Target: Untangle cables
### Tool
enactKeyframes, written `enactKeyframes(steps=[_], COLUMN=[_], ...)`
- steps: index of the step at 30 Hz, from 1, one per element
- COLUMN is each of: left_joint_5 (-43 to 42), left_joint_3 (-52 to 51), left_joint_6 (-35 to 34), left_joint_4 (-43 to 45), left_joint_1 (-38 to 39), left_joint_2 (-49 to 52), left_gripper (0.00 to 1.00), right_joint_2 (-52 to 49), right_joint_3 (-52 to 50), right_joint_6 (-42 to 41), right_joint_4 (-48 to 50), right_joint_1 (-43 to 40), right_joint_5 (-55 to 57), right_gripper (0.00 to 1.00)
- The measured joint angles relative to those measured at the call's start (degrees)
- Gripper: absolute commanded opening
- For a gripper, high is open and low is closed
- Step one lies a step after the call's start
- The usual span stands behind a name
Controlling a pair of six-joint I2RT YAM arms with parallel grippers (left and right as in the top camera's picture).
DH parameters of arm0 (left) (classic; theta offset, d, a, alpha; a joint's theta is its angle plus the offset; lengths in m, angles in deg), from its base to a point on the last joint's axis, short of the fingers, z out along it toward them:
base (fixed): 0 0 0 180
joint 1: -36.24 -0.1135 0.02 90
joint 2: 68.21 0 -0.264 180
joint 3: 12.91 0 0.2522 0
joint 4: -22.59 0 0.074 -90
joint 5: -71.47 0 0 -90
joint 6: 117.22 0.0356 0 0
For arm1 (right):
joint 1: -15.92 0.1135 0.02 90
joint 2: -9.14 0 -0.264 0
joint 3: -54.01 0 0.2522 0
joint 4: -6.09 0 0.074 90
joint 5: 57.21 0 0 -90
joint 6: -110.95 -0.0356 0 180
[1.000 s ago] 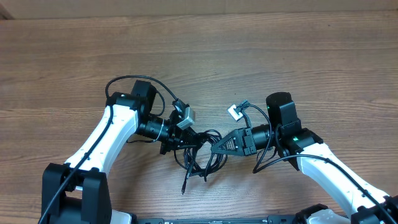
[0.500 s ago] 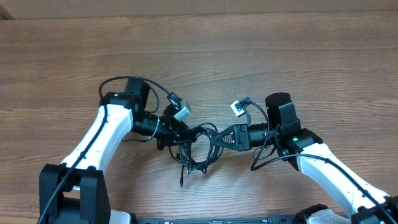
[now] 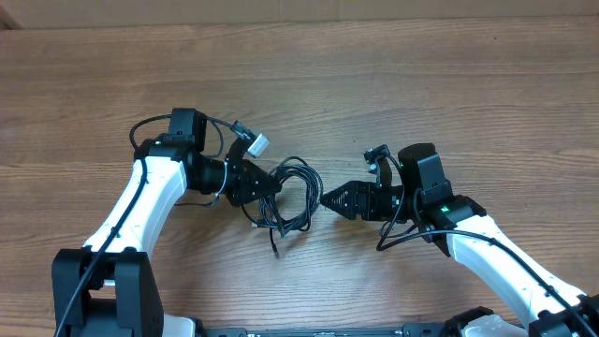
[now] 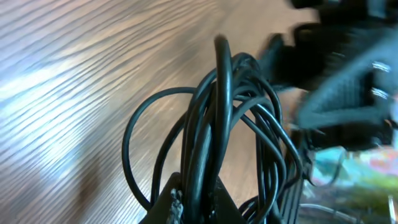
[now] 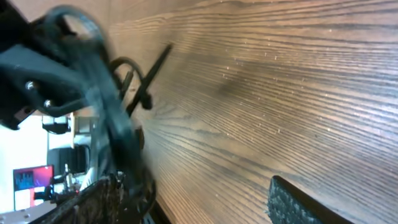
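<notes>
wood table [image 3: 299, 75], cables [image 3: 292, 198] only in closed left tool [image 3: 273, 187], right tool [image 3: 328, 198] newly wide, empty

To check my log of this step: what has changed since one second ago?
The right gripper let go of the cable bundle and now stands open, apart from it. The left gripper carried the bundle toward its own side and slightly toward the far edge. Unchanged: the left gripper stays shut on the bundle, which is still tangled.

One tangled bundle of black cables [image 3: 288, 198] (separate strands too knotted to count), one left end effector [image 3: 270, 185], one right end effector [image 3: 328, 198], one wooden desk [image 3: 421, 84].
</notes>
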Motion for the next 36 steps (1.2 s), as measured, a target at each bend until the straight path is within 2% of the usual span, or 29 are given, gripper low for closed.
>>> enactKeyframes(steps=[5,9,12,17,22,24,29,36], left_joint_5=[7.4,10.3,11.3,12.9,17.4,18.5,20.3,20.7], left_joint_3=[0.0,0.0,0.0,0.0,0.0,0.0,1.9,6.5], left_joint_6=[-11.0,-17.9,-21.2,-23.8,-26.5,-27.3,-29.1,-29.8], left_joint_4=[1.9,4.0,5.6,7.6,8.5,8.6,8.5,8.5], left_joint_1=[0.0,0.0,0.6,5.0,10.7,12.3,13.1,13.7], left_joint_2=[0.0,0.0,0.0,0.0,0.0,0.0,0.0,0.0], left_gripper=[0.04,0.04,0.04,0.04,0.04,0.04,0.04,0.04], right_joint_2=[1.1,3.3,3.8,3.8,3.8,3.8,3.8,3.8], right_joint_3=[0.0,0.4,1.3,1.8,3.6,4.5,6.2,6.3], right_joint_6=[0.0,0.2,0.2,1.2,2.7,3.2,4.2,4.8], right_joint_4=[0.0,0.0,0.0,-0.1,-2.7,-4.5,-8.1,-10.1], right_joint_1=[0.0,0.0,0.2,2.3,5.6,6.4,9.3,13.0], right_joint_5=[-0.2,1.3,3.8,8.9,16.8,20.0,27.8,34.9], right_gripper=[0.76,0.65,0.62,0.58,0.47,0.46,0.40,0.38])
